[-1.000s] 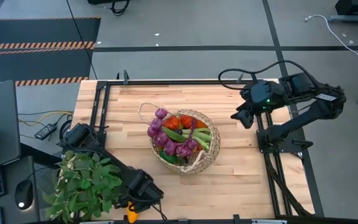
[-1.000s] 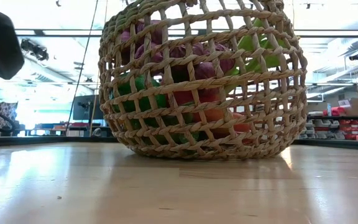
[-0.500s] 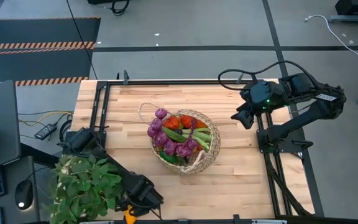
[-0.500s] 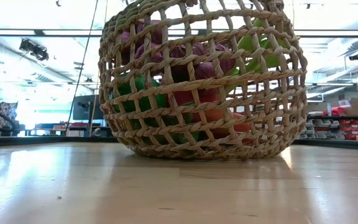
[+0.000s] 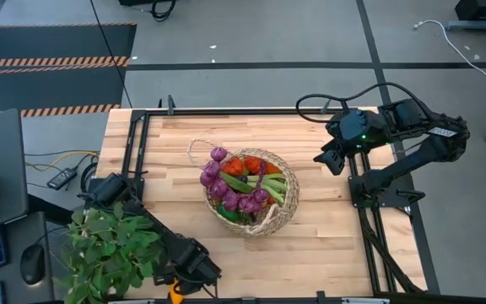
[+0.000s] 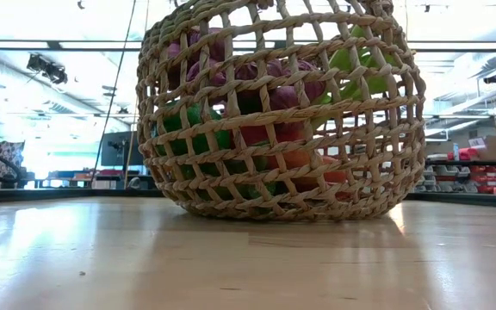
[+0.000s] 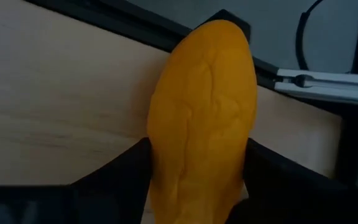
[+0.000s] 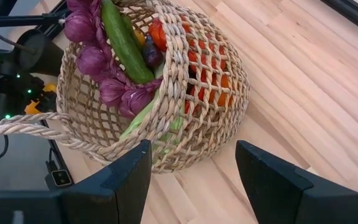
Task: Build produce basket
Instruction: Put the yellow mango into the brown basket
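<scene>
Crowding left gripper (image 5: 178,290): potted plant (image 5: 112,251) | basket (image 5: 278,211) mid-table

Left tool (image 7: 197,186) low at near table edge, fingers clamped. Right tool (image 8: 191,180) raised at far right, fingers apart.

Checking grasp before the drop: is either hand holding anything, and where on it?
The left hand holds a yellow-orange squash, its fingers closed on the sides of one end. The right hand is open, holding nothing.
</scene>
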